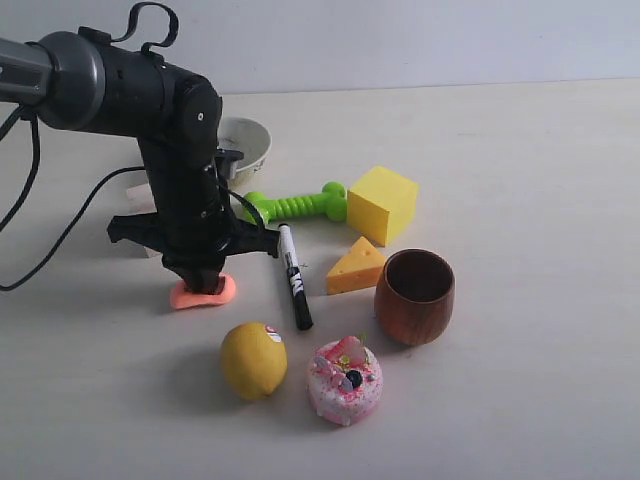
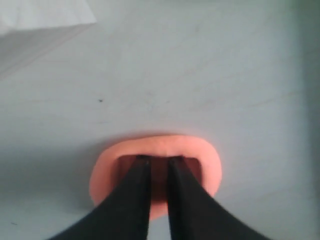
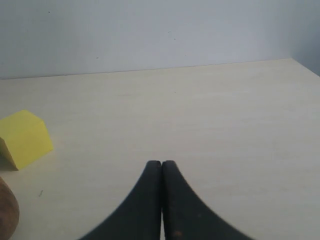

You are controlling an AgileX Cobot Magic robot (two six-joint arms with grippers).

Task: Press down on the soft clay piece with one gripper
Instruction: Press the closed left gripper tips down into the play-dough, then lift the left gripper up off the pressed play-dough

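While the left gripper (image 1: 205, 285) stands with its tips sunk into the soft clay piece (image 1: 226, 292), the table (image 1: 520, 150) carries one of each thing: one clay piece, one lemon (image 1: 253, 360), one pink frosted doughnut (image 1: 344, 382), one wooden cup (image 1: 414, 296), one cheese wedge (image 1: 355, 268), one yellow cube (image 1: 381, 203), one green bone toy (image 1: 295, 206), one black marker (image 1: 294, 275) and one white bowl (image 1: 248, 145).

Two grippers show. In the left wrist view the left gripper (image 2: 156, 159) has its fingers (image 2: 136, 200) drawn almost together, a thin slit between them, clamping nothing and resting in a rectangular dent in the clay (image 2: 202, 150). The right gripper (image 3: 161, 165) has its fingers pressed together above bare tabletop, with the cube (image 3: 25, 137) off to one side.

The clay lies flat on the table under the left arm. It is an oval whose long axis runs left to right in the exterior view.

The marker lies just beside the clay on the right, and the lemon sits near its front. Bare tabletop spreads to the clay's left. The table's far edge meets the wall behind the bowl.
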